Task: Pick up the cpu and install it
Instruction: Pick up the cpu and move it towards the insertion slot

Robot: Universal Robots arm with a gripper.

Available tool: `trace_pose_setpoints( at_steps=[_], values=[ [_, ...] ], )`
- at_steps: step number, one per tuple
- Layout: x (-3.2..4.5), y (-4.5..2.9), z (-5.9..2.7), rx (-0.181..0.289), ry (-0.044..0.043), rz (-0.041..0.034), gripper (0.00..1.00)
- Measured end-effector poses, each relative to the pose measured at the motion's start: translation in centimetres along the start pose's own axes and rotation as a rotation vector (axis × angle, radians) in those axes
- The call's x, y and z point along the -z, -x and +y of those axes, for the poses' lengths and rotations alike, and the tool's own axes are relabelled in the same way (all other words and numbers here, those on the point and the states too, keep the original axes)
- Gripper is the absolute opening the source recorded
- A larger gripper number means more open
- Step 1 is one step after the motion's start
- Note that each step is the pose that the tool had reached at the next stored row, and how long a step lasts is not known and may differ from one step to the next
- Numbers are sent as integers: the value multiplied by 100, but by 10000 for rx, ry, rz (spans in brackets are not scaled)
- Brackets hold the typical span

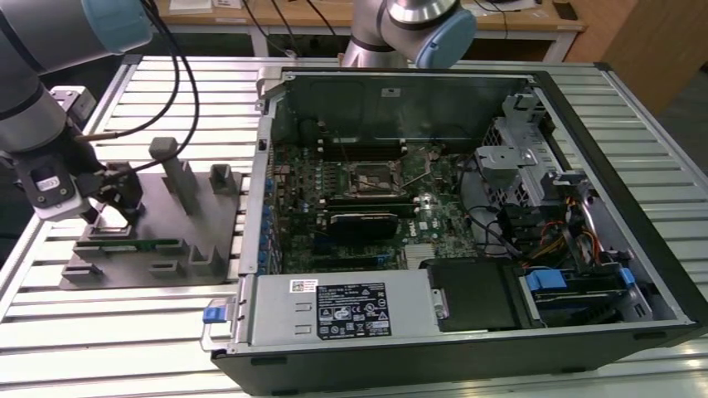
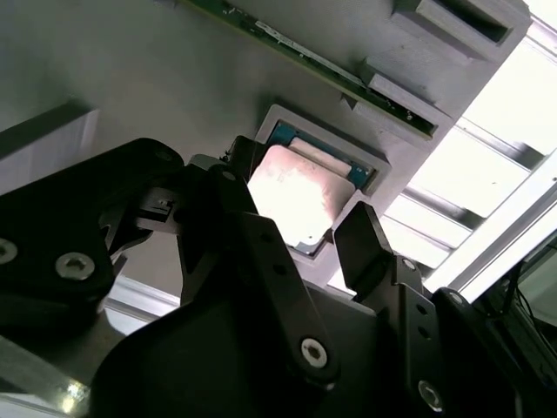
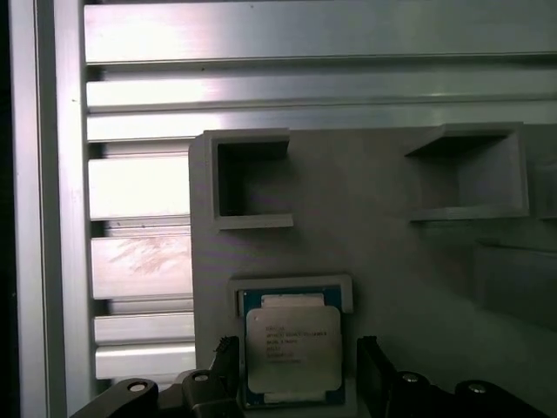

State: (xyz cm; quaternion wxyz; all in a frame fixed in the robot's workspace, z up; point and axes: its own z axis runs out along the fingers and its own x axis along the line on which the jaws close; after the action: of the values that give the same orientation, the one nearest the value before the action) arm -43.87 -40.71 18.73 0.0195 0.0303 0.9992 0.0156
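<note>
Starting at the exterior view's left: a grey robot arm [image 1: 33, 124], wrist lowered over the near-left part of a grey tray [image 1: 149, 217]. Under the tray, a slatted aluminium desk [image 1: 133, 332]. On the tray, several upright grey posts [image 1: 177, 176] and a long green circuit strip [image 1: 138, 245] standing on its edge just beside the wrist.

Seen in both wrist views: the cpu [image 3: 293, 348] [image 2: 296, 196], silvery top up, lying flat in a shallow framed recess of the tray near its edge, with slats of the desk beyond. Black jaws apart, one on each side of the cpu and level with it, not clamped. Cannot tell whether either one touches the chip's rim. Past the cpu in the first wrist view, two empty box-shaped pockets [image 3: 252, 178] of the tray.

Further right in the exterior view: an open black computer case [image 1: 625, 174] lying on the desk just beside the tray. Inside, a green motherboard [image 1: 332, 195] with a dark square socket [image 1: 370, 176] near its middle, well apart from the cpu. Along the case's near edge, a grey power supply [image 1: 343, 311]. Behind the case, a second arm [image 1: 426, 21].
</note>
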Motion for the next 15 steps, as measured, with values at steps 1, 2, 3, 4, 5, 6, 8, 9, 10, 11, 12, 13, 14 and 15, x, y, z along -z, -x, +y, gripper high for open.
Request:
trace_pose_setpoints(
  at_steps=[1, 2, 3, 4, 5, 6, 8, 9, 10, 11, 12, 13, 14, 15],
  values=[
    [-4, 0, 0, 0, -1, 1, 65],
    [-6, -1, 0, 0, -2, 1, 65],
    [-7, -1, -1, 0, -2, 3, 65],
    [-9, -1, 0, 0, -2, 2, 65],
    [-14, -1, 0, 0, 0, 0, 65],
    [-17, -1, 0, 1, 0, 0, 65],
    [-21, -1, 3, 1, -1, 1, 65],
    [-23, -1, 5, 2, -1, 1, 65],
    [-27, -1, 6, 2, 0, 0, 65],
    [-30, -2, 7, 3, 0, 0, 65],
    [-32, -2, 8, 4, -3, 1, 65],
    [-36, -2, 9, 5, -3, 1, 65],
    [-41, -2, 9, 6, -2, -1, 65],
    [-43, -3, 10, 7, -4, 1, 65]
  ],
)
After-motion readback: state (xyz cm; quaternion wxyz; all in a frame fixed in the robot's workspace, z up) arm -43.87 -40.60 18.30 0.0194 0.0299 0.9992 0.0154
